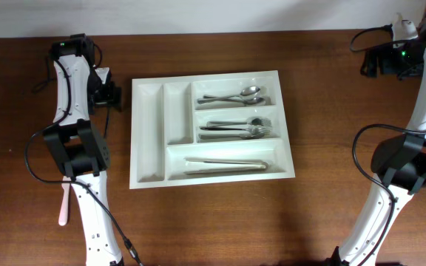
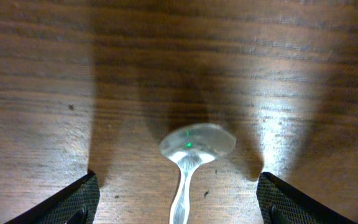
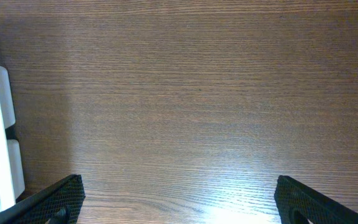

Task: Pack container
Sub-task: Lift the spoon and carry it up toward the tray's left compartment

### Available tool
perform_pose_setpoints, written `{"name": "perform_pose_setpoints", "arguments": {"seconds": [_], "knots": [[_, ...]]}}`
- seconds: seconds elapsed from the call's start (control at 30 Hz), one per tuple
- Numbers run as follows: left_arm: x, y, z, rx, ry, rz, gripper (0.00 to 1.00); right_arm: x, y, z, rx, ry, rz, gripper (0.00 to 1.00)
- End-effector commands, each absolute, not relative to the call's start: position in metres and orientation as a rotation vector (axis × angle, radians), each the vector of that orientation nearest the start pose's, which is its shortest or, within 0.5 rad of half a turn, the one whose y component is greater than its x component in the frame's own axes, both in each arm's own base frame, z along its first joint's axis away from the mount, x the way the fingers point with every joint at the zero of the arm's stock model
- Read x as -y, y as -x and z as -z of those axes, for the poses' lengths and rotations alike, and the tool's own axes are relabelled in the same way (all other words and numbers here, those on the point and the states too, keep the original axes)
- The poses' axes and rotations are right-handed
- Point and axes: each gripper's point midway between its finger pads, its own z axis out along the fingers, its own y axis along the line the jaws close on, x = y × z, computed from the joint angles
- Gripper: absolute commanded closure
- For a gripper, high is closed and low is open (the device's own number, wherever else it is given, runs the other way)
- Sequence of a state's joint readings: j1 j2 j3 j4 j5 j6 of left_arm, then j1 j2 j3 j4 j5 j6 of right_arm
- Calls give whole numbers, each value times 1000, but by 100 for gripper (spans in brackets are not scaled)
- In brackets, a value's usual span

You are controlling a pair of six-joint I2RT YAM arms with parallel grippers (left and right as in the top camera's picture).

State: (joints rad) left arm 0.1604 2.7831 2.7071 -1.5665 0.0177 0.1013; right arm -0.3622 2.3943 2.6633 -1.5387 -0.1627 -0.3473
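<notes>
We straddle a loose spoon (image 2: 197,142) with the left gripper (image 2: 178,196) spread, the right gripper (image 3: 179,193) spread too; next, pinch it for the cutlery tray (image 1: 148,137).

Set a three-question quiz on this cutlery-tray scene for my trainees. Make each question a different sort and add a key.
1. True or false: the two narrow upright compartments of the container hold forks.
2. Multiple choice: the utensil lying on the table under the left gripper is A) a spoon, B) a knife, C) a fork.
3. Fill in: the right gripper hangs over bare wood with its jaws ___.

Key: 1 false, both are empty; 2 A; 3 open.
</notes>
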Motion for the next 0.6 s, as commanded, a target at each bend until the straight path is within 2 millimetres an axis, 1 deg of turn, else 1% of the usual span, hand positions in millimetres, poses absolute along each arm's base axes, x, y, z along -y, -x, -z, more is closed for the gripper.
{"name": "perform_pose_setpoints", "arguments": {"seconds": [0.0, 0.17, 0.23, 0.27, 0.33, 0.37, 0.4, 0.43, 0.57], "knots": [[-82, -497, 4, -3194, 101, 44, 17, 156, -481, -189, -2793, 6, -57, 1], [-82, -506, 4, -3158, 99, 42, 17, 156, -481, -189, -2793, 6, -57, 1], [-82, -509, 4, -3144, 98, 39, 19, 156, -481, -189, -2793, 6, -57, 1], [-83, -511, 4, -3138, 98, 39, 22, 156, -481, -189, -2793, 6, -57, 1], [-80, -513, 4, -3127, 96, 60, 39, 156, -481, -189, -2793, 6, -57, 1], [-79, -514, 4, -3124, 96, 70, 55, 156, -481, -189, -2793, 6, -57, 1], [-79, -514, 4, -3123, 97, 75, 64, 156, -481, -189, -2793, 6, -57, 1], [-79, -514, 4, -3125, 96, 75, 70, 156, -481, -189, -2793, 6, -57, 2], [-79, -514, 4, -3125, 97, 75, 71, 156, -481, -189, -2793, 6, -57, 1]]}}
